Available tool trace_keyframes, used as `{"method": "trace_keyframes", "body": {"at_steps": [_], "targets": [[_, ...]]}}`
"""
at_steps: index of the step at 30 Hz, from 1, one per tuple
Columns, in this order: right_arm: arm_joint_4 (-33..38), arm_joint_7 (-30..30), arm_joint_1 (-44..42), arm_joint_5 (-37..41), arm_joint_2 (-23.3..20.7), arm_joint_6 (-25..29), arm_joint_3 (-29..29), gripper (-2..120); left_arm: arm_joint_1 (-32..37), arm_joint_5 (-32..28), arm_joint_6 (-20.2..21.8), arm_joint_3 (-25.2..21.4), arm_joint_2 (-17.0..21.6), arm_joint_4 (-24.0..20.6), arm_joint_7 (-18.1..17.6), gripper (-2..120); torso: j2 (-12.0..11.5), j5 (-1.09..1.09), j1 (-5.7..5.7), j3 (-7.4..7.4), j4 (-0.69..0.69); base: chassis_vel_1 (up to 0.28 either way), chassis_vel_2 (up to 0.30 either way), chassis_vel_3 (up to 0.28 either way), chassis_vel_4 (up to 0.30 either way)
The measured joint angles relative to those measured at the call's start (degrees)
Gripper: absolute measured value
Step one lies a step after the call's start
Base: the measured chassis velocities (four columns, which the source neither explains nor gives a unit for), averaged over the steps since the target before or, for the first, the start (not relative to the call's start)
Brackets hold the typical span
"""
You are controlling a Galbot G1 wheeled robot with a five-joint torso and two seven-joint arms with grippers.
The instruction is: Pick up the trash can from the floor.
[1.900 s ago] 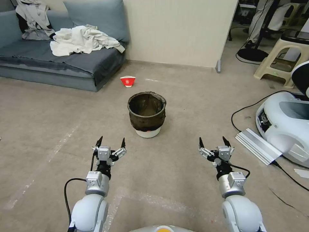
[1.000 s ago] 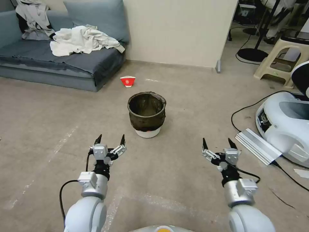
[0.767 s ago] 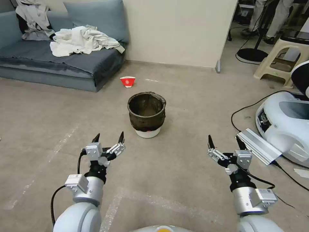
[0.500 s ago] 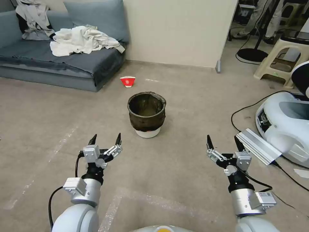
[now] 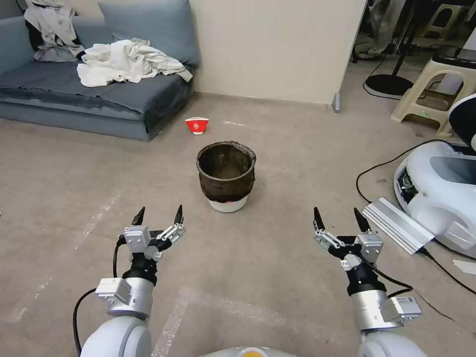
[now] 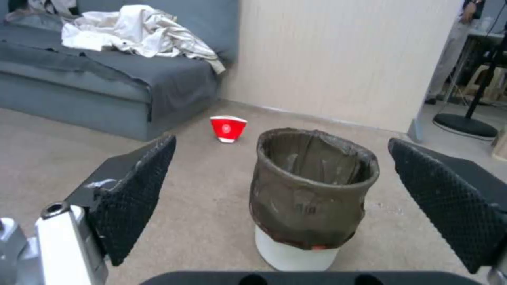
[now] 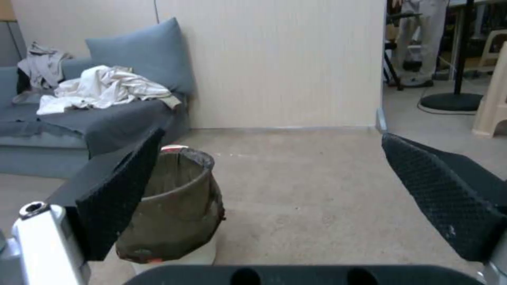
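The trash can (image 5: 226,176) stood upright on the floor (image 5: 277,253), its long axis vertical and its mouth open to the ceiling, with the dark bag folded over the rim and the white base showing beneath. It sat ahead of the robot, farther out than both arms and roughly midway between them.

The left pincer (image 5: 157,217) hovered above the floor near and to the left of the can, fingers spread wide with nothing between them. The right pincer (image 5: 336,219) hovered near and to the right, equally wide open and empty. Neither touched the can; both were clearly apart from it.

From the head view the left pincer looked the nearer of the two, since the can lay just beyond it and slightly to its right, while the right pincer had more open floor between itself and the can. The left wrist view agreed: the trash can (image 6: 310,190) stood almost centred between the spread fingers (image 6: 138,186). In the right wrist view the can (image 7: 177,206) sat off toward one finger, partly hidden behind it.

A small red-and-white paper bowl (image 5: 197,125) lay farther off, beyond the can toward the sofa (image 5: 94,94), well clear of any reach.
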Motion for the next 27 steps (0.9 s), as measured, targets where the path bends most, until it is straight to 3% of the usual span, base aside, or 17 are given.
{"method": "trace_keyframes", "body": {"at_steps": [27], "targets": [[-0.1,-0.9,-0.31,0.25,-0.08,0.04,-0.05,100,-0.31,0.11,0.41,-0.21,-0.16,-0.06,-0.34,100,0.0,-0.01,0.0,0.01,0.0,-0.087,0.086,0.083,-0.09]]}}
